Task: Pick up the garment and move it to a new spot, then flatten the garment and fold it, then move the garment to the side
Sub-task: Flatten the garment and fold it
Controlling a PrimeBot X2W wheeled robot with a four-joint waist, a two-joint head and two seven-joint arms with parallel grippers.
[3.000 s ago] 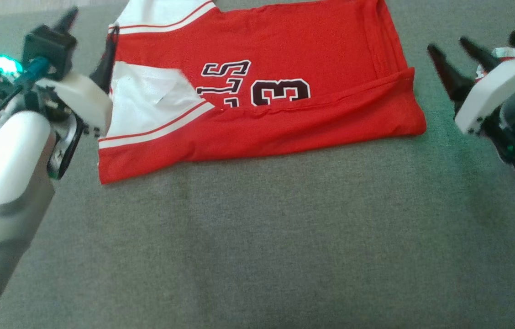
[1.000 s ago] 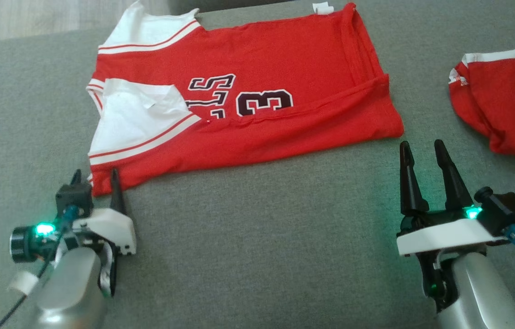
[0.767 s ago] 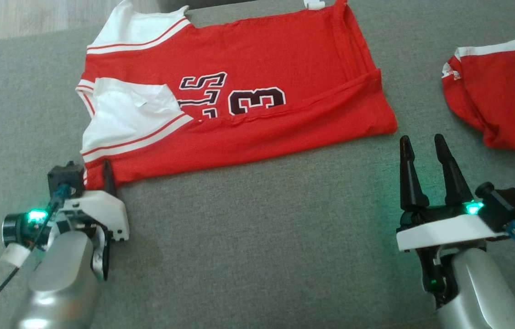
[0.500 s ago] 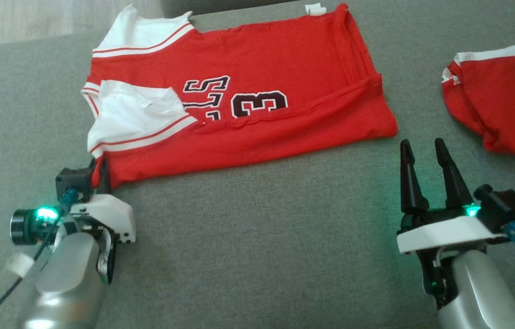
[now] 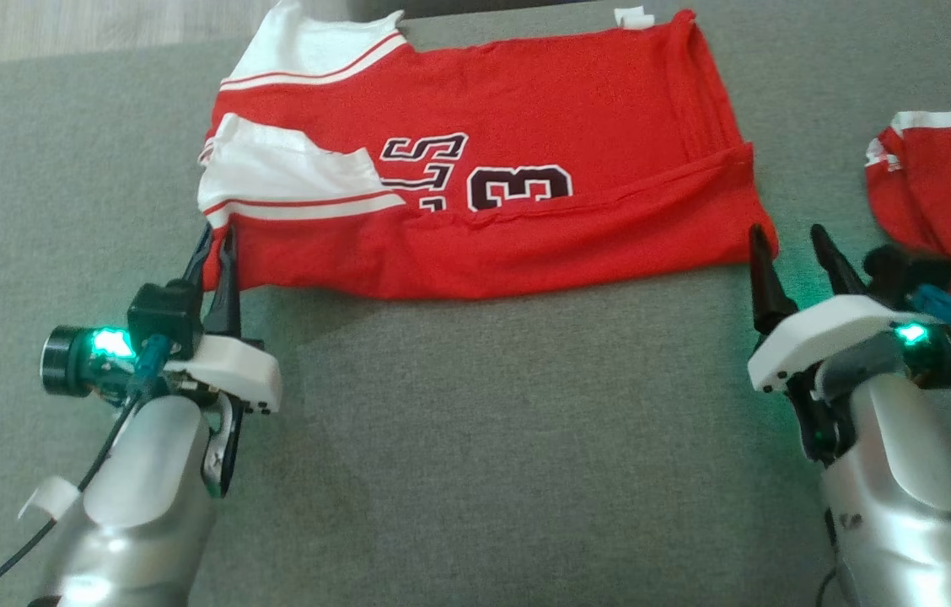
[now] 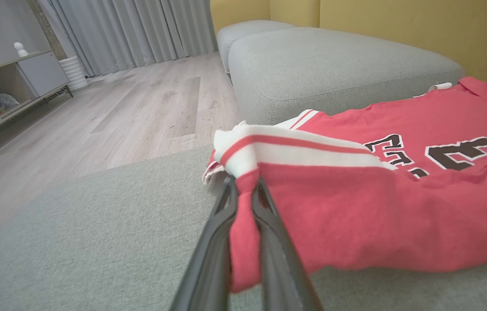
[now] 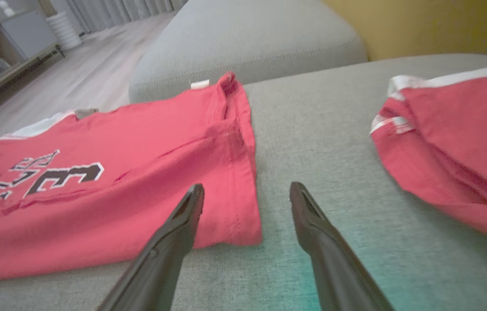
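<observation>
- Garment: a red shirt with white sleeves. It lies partly folded on the gray sofa, near the back edge.
- The left claw is squeezed tight on the shirt's near left corner, just under a white sleeve. It has only a small bit of cloth, so that bit could slip out on a lift.
- The right claw is wide open and holds nothing. Its tips sit just by the near right corner.
- If only the left side goes up, the shirt could sag and the fold could come undone.
- The right claw might grab only the top layer. I can't quite tell how many layers are at that corner.
- A second red top lies close on the right. A wide swing could bump it.
</observation>
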